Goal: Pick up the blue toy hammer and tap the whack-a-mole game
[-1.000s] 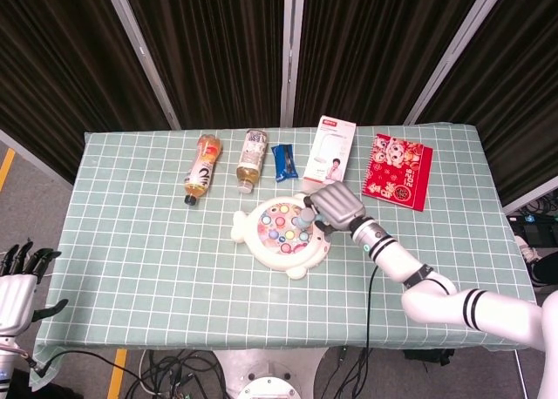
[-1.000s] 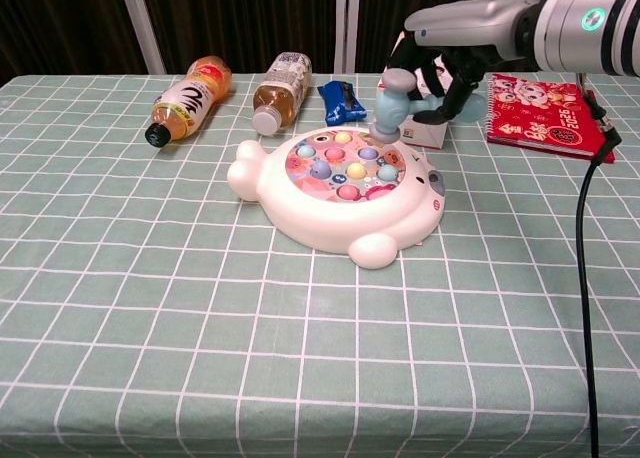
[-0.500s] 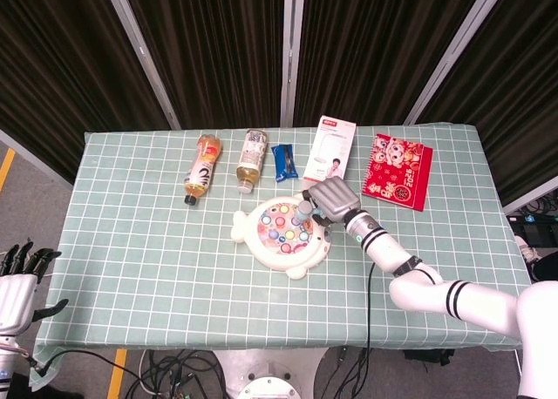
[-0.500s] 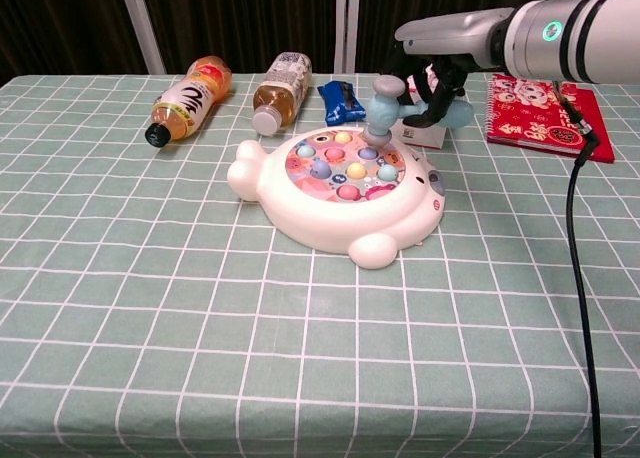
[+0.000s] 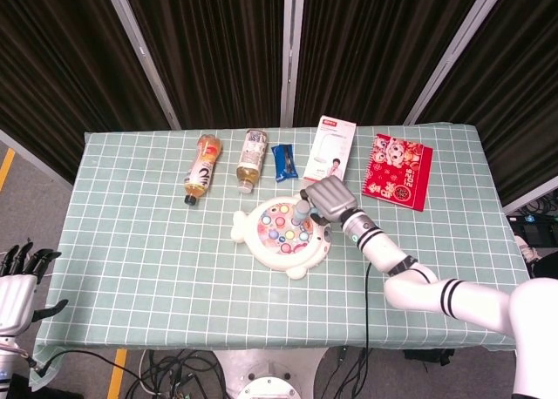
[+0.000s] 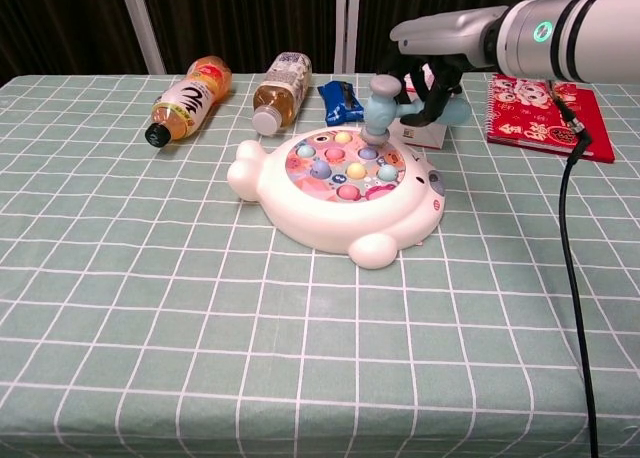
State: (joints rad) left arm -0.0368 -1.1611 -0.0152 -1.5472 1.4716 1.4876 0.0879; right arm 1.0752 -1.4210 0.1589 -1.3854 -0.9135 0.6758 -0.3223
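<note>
- Right hand (image 6: pixel 432 78) grips pale blue plastic toy hammer (image 6: pixel 381 103), its head over white round whack-a-mole game (image 6: pixel 335 193).
- Left hand (image 5: pixel 17 281) off the bench, fingers spread, holding nothing.

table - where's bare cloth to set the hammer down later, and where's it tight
Bare patches: the whole near strip in front of the whack-a-mole game, the left side below the orange bottle, and the right side below the red booklet. Crowded: the back row, two bottles, blue snack pack and white box, just behind the game where the right hand holds the hammer.
</note>
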